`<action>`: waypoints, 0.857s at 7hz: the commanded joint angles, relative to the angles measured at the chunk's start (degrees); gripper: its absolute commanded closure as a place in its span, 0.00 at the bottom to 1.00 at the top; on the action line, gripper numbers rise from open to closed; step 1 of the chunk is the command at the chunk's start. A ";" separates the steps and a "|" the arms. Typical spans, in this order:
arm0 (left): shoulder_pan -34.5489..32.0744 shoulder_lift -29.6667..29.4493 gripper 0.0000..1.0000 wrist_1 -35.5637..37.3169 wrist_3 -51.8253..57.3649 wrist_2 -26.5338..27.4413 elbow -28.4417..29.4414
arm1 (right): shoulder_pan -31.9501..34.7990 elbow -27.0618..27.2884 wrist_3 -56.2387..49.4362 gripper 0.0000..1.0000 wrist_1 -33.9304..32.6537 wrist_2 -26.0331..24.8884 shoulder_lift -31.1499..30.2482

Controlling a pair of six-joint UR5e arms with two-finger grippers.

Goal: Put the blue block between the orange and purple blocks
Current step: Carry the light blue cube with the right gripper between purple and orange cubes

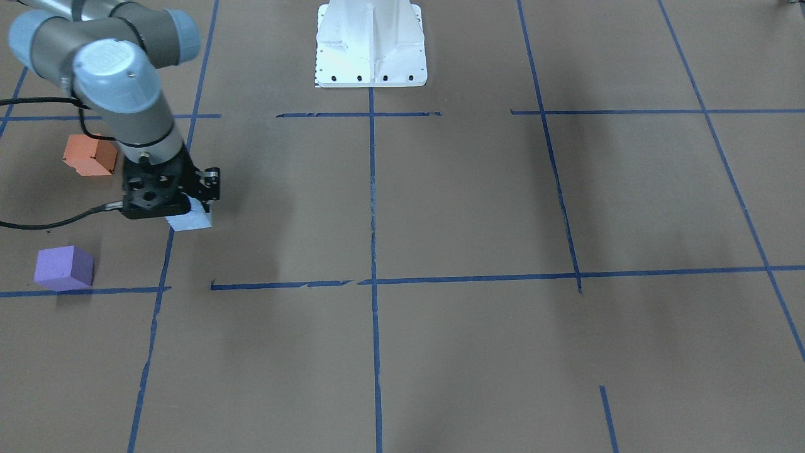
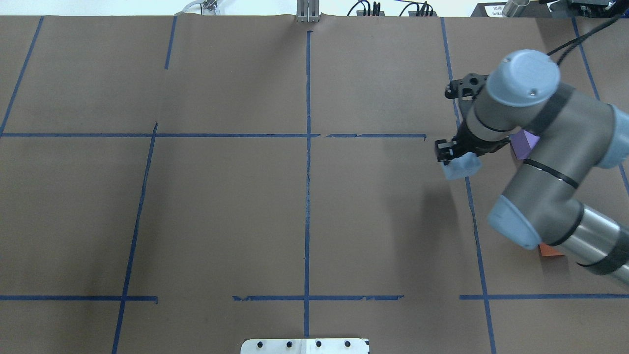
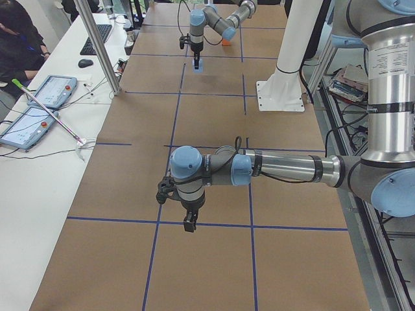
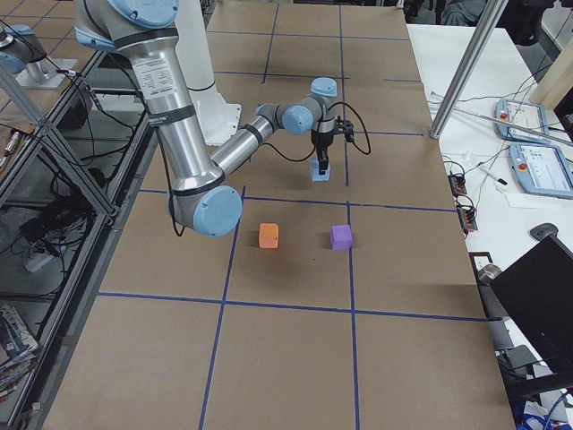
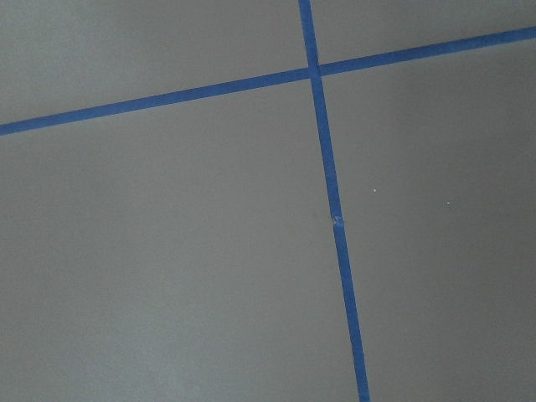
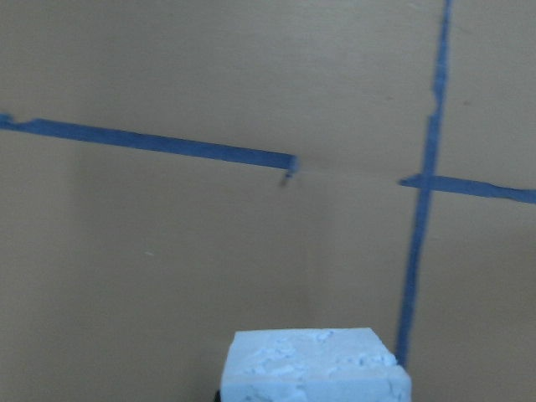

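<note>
In the front view the orange block and purple block are set apart with a gap between them, and just right of that gap the blue block is clamped in the right gripper. It's best carried across, centred on the line between the two, and lowered flat before being released. The left gripper can't be judged open or closed, tbh.

right arm bent at elbow, wrist pointing straight down, right gripper clamped on blue block, left arm stretched out level, left gripper pointing down, jaw state unreadable
</note>
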 commanded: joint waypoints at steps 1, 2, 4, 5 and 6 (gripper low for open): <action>0.00 0.09 0.00 0.00 0.00 0.00 -0.02 | 7.73 0.94 -5.14 0.65 14.54 7.55 -14.99; -0.09 0.09 0.00 0.00 0.00 0.00 -0.02 | 8.38 0.59 -5.16 0.65 15.12 9.17 -17.75; -0.09 0.00 0.00 0.00 0.00 0.00 -0.11 | 8.30 -3.35 -4.63 0.65 19.41 9.10 -18.48; 0.00 0.00 0.00 0.00 0.00 0.00 -0.03 | 8.21 -7.37 -3.93 0.65 23.26 9.01 -17.69; 0.00 0.00 0.00 0.00 0.00 0.00 -0.11 | 8.13 -8.98 -2.19 0.65 25.13 9.09 -17.69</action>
